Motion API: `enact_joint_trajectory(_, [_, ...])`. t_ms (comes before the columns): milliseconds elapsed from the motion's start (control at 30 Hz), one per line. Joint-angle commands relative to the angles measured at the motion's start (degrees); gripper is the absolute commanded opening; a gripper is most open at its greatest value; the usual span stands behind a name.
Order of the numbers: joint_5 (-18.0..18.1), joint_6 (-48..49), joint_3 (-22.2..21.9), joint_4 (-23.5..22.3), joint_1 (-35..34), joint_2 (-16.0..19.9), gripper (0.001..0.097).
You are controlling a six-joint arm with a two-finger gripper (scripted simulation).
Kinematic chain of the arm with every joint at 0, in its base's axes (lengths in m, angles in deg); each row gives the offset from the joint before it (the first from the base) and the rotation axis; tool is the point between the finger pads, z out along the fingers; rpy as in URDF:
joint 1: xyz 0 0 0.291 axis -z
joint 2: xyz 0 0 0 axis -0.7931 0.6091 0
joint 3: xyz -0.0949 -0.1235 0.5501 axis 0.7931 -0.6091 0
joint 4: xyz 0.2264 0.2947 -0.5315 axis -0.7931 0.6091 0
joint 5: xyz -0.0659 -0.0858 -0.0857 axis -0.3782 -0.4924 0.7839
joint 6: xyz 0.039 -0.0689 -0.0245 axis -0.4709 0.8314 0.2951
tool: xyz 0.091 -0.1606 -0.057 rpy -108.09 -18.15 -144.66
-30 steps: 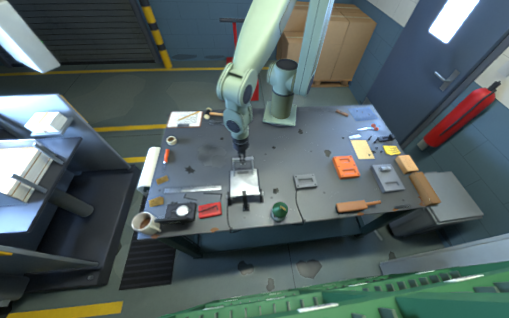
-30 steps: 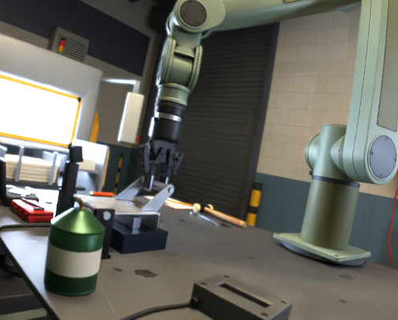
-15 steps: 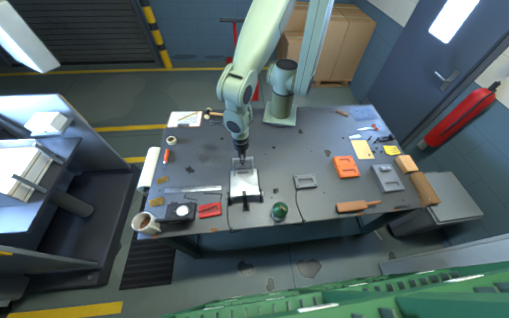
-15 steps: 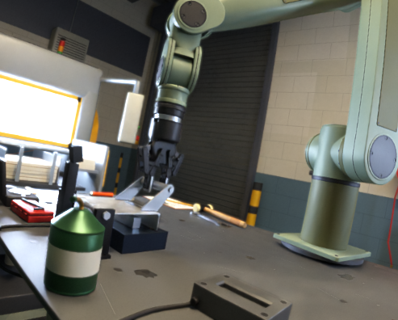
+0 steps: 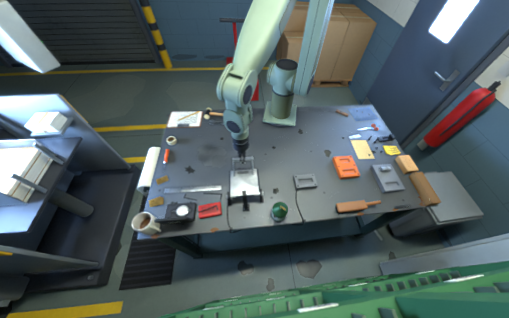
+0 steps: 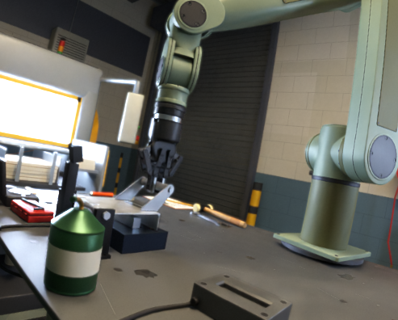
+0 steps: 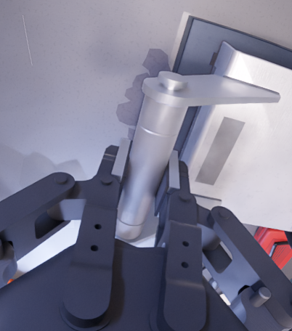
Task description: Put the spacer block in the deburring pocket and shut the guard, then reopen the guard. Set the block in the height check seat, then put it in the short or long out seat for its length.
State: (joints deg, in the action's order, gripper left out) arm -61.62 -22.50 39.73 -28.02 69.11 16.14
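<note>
The silver guard [image 5: 244, 183] lies flat over the deburring pocket's dark base [image 6: 138, 238], and its round bar handle [image 7: 144, 145] stands out at the far end. I have that handle between the fingers of my open gripper [image 7: 145, 170], which comes straight down on it [image 5: 241, 156] [image 6: 154, 186]. The spacer block is hidden from me. To the right on the table sit a grey seat with a slot [image 5: 305, 181], an orange seat [image 5: 346, 166] and a grey-blue seat [image 5: 387, 177].
A green and white canister [image 6: 74, 252] stands at the table's front edge, just right of the pocket. A red case [image 5: 210, 209], a ruler [image 5: 192, 189] and a mug [image 5: 144, 223] lie to the left. The arm's base [image 5: 280, 107] is behind.
</note>
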Motion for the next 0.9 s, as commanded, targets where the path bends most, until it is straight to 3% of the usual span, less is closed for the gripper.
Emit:
enact_joint_trajectory(0, [0.0, 0.0, 0.05, -0.02, 0.0, -0.02, 0.0215])
enact_joint_trajectory(233, [0.0, 0.0, 0.05, -0.02, 0.0, -0.02, 0.008])
enact_joint_trajectory(867, [0.0, 0.0, 0.07, 0.03, 0.0, -0.04, 0.008])
